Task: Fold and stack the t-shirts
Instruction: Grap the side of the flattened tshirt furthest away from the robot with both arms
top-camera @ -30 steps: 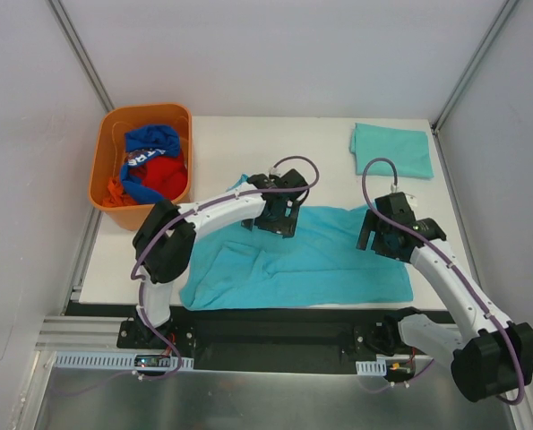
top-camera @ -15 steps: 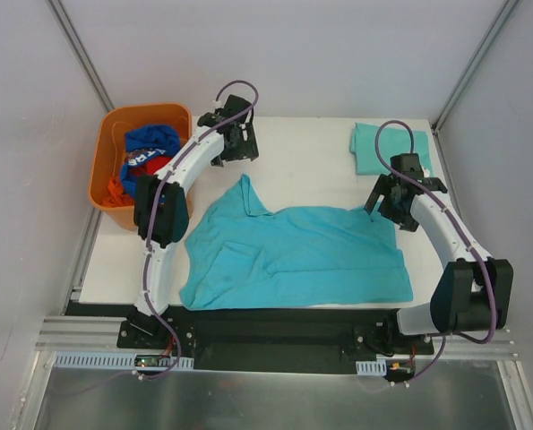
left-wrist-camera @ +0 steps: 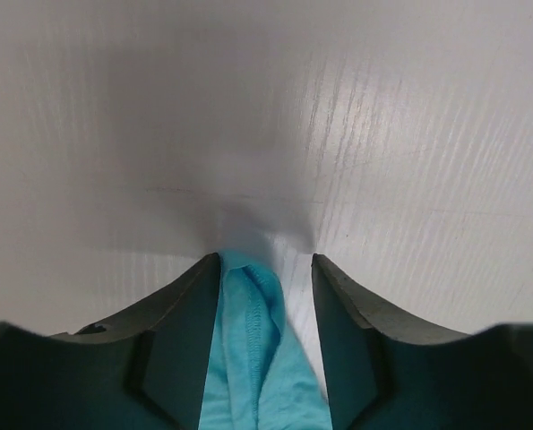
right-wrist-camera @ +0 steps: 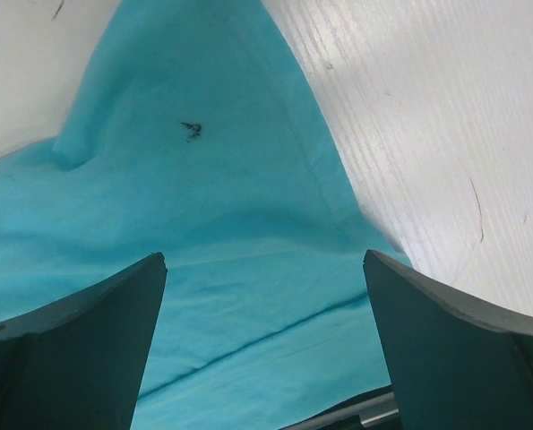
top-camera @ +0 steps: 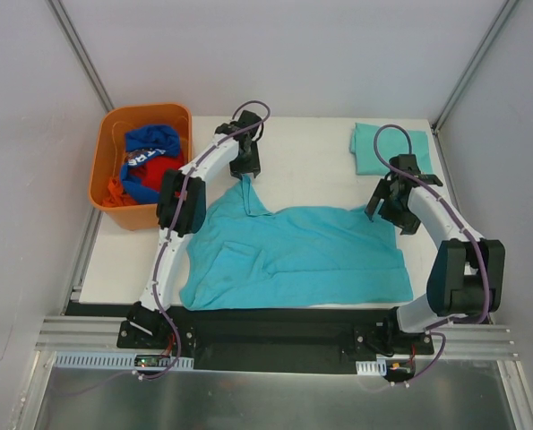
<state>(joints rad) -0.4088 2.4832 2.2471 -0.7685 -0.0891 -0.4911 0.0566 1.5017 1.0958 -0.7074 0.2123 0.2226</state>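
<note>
One teal t-shirt [top-camera: 302, 255] lies spread out on the white table, with a pointed corner sticking up at its back left. My left gripper [top-camera: 245, 166] is down at that corner. In the left wrist view the hemmed fabric [left-wrist-camera: 248, 340] sits between the half-narrowed jaws of this gripper [left-wrist-camera: 266, 258]. It touches the left finger, and a strip of table shows beside the right one. My right gripper [top-camera: 390, 204] hovers wide open over the shirt's back right corner [right-wrist-camera: 203, 179], nothing between its fingers [right-wrist-camera: 264, 255]. A second teal t-shirt [top-camera: 393, 150] lies folded at the back right.
An orange bin [top-camera: 114, 134] at the back left holds blue, red and orange garments. It stands close to the left arm's elbow. Metal frame posts rise at both back corners. The spread shirt's front hem reaches the table's near edge.
The left arm swung from over the shirt's middle to the back, then dropped onto the pointed corner while its jaws narrowed. The right gripper moved back to the shirt's right corner and stayed open.
</note>
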